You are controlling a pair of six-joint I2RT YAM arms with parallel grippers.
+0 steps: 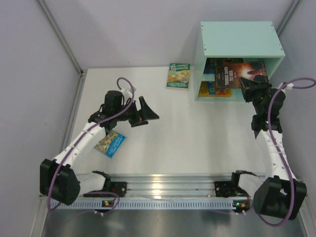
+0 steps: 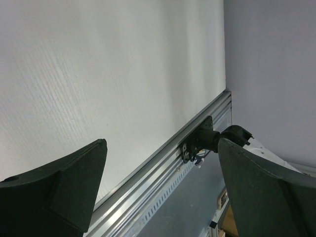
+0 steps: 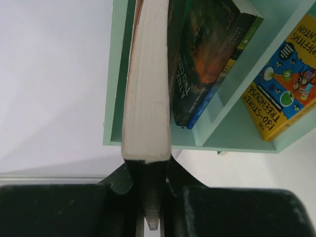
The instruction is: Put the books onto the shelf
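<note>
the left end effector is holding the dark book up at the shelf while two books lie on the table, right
Wrong arm: the right end effector is shut on the Three Days to See book at the shelf, as the top external view shows; the left end effector is open and empty. The green book and the light blue book do lie on the table.

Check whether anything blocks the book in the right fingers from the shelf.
Nothing stands squarely in front. The brown book, held by the right fingers, is at the shelf's mouth, but a dark book already inside lies close against it.
</note>
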